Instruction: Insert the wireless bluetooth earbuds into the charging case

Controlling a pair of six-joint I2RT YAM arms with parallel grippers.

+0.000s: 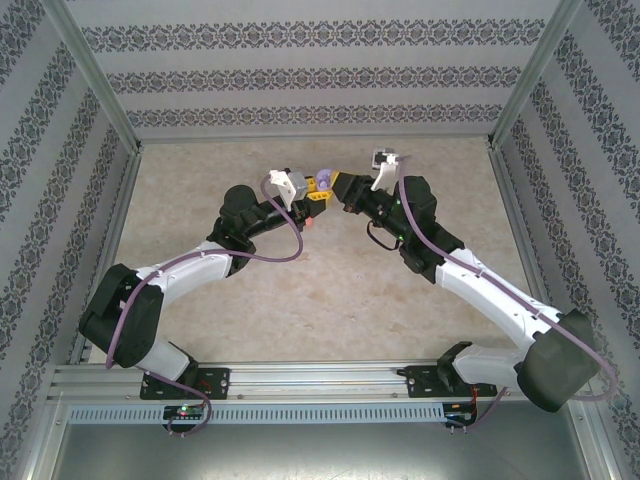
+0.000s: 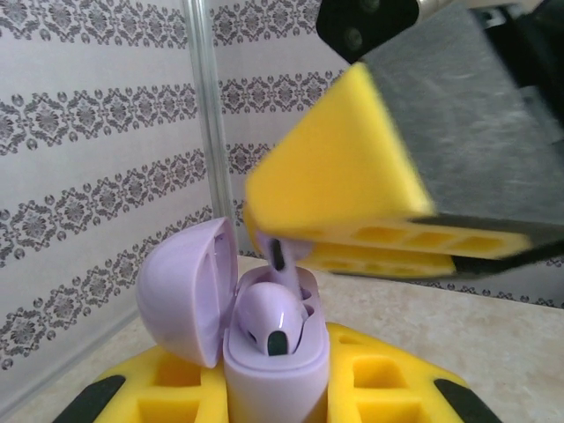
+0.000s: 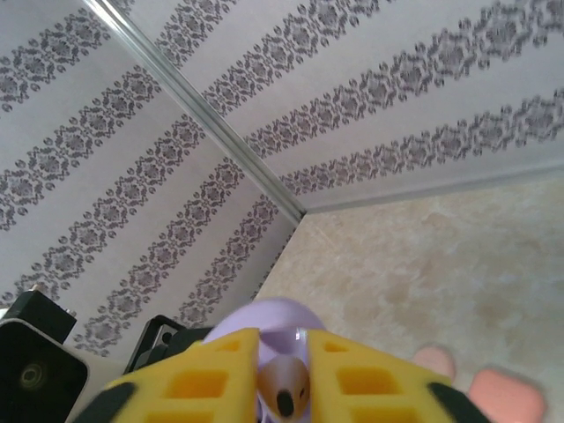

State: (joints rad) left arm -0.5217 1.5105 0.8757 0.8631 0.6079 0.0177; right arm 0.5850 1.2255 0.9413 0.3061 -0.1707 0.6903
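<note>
Enclosure, three-sided.
- Walls: back wall (image 1: pixel 320 70), left wall (image 1: pixel 40 160) and right wall (image 1: pixel 600 150), all papered off-white with horizontal bands of grey damask ornament.
- Frame: slim aluminium posts, left post (image 1: pixel 95 75) and right post (image 1: pixel 540 70), running along the wall corners. One corner post (image 2: pixel 201 115) stands upright in the left wrist view.
- Worktop (image 1: pixel 320 300): beige, mottled like stone, matt.
- Near edge: grooved aluminium rail (image 1: pixel 320 378) across the full width, with a slotted pale strip (image 1: pixel 320 412) just below it, then a plain grey metal sheet (image 1: pixel 300 455).
- Light: even and diffuse, with soft shadows on the worktop.
</note>
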